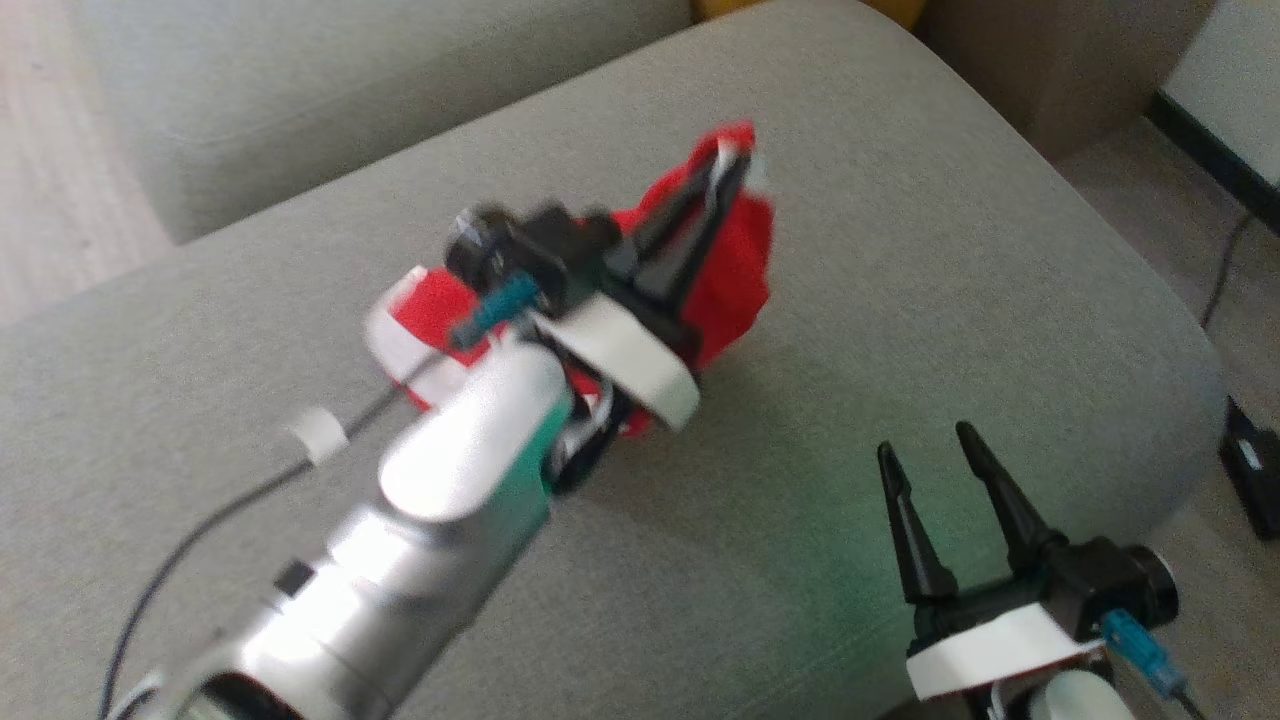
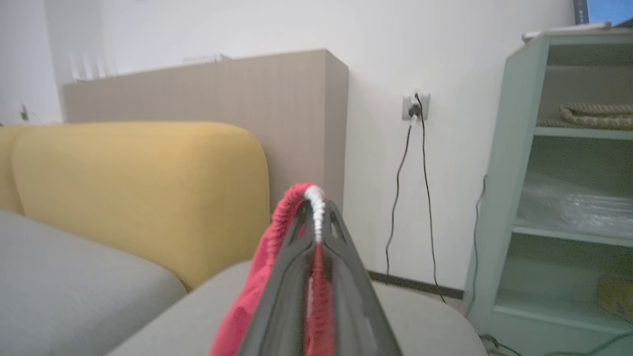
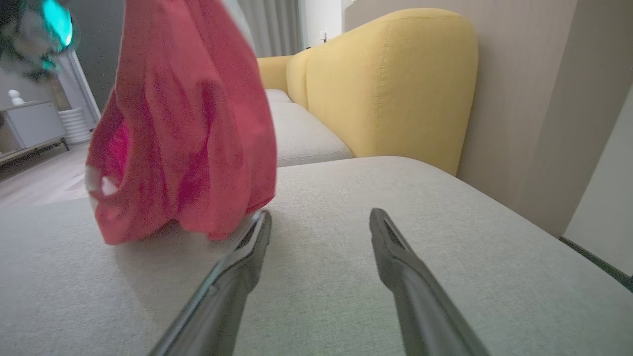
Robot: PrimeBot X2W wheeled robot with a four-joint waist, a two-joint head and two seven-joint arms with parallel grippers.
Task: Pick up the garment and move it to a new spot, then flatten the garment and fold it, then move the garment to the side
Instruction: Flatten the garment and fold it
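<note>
Head view: the left gripper (image 1: 735, 162) is clamped tight on the red garment (image 1: 735, 270), held up over the middle of the grey seat cushion (image 1: 900, 250). The right gripper (image 1: 925, 445) hovers spread wide over the cushion's near edge. Left wrist view: the garment's white trim is pinched at the fingertips. Right wrist view: the garment hangs bunched, its lowest folds down at the cushion.

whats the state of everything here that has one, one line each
red garment: crumpled, not folded, hanging
left gripper: shut on the red garment's white-trimmed edge
right gripper: open, holding nothing, over the grey cushion
wall plug: plugged in
</note>
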